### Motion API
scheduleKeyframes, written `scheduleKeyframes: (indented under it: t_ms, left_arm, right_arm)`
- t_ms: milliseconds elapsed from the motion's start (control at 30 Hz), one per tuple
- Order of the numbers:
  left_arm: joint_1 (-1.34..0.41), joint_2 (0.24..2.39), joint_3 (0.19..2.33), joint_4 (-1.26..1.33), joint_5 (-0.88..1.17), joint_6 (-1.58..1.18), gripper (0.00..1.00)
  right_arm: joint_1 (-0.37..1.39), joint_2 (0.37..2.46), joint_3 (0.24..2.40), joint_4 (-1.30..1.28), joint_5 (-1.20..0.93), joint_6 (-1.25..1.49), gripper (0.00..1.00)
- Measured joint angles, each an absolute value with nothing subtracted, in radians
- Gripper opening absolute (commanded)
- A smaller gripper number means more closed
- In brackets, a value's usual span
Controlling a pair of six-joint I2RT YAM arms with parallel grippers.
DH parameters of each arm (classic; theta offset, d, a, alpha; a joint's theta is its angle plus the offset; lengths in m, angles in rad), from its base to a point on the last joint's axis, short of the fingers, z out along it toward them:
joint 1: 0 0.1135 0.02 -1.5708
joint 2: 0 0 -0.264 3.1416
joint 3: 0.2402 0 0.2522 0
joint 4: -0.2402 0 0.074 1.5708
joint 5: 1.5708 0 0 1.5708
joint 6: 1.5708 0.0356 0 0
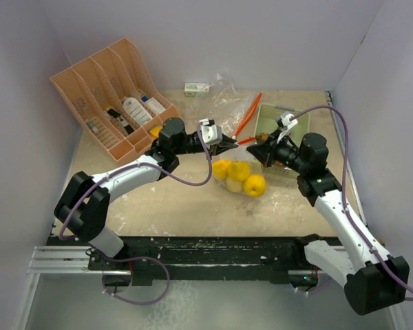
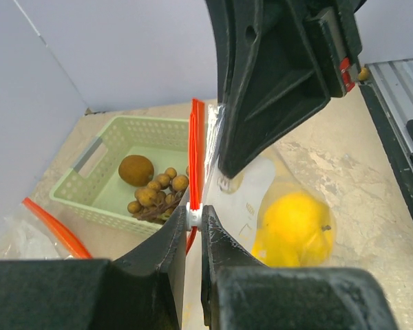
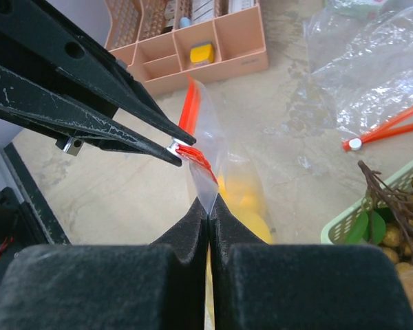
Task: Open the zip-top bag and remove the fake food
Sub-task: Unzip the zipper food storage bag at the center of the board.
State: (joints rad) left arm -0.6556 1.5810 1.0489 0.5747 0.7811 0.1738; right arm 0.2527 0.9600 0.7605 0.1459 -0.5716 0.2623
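Note:
The zip-top bag [image 1: 242, 180] hangs between both grippers at mid-table, clear plastic with a red-orange zip strip [image 2: 195, 148]. Yellow lemons [image 1: 254, 185] of the fake food lie inside it, and several lemons show through the plastic. My left gripper [image 2: 195, 216] is shut on the white zip slider [image 2: 194, 214] at the strip's end. My right gripper [image 3: 210, 206] is shut on the bag's top corner [image 3: 208, 180], facing the left gripper's fingertips [image 3: 166, 150]. Brown nut-like pieces [image 2: 155, 192] lie in the green basket [image 2: 89, 199].
An orange rack [image 1: 113, 96] with bottles and packets stands at the back left. A second clear bag [image 3: 378, 69] with its own orange zip [image 1: 248, 113] lies at the back centre, beside a small box [image 1: 197, 87]. The green basket [image 1: 292, 124] sits behind my right gripper [image 1: 253, 146].

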Motion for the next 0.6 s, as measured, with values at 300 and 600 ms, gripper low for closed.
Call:
scheduleKeyframes:
  t_ms: [300, 600]
  left_arm:
    - [-0.646, 1.560, 0.931, 0.662, 0.661, 0.126, 0.00]
    - [-0.636, 1.514, 0.778, 0.780, 0.488, 0.040, 0.00]
  right_arm:
    - [0.233, 0.974, 0.815, 0.047, -0.462, 0.239, 0.00]
    - [0.195, 1.068, 1.018, -0.065, -0.388, 0.190, 0.00]
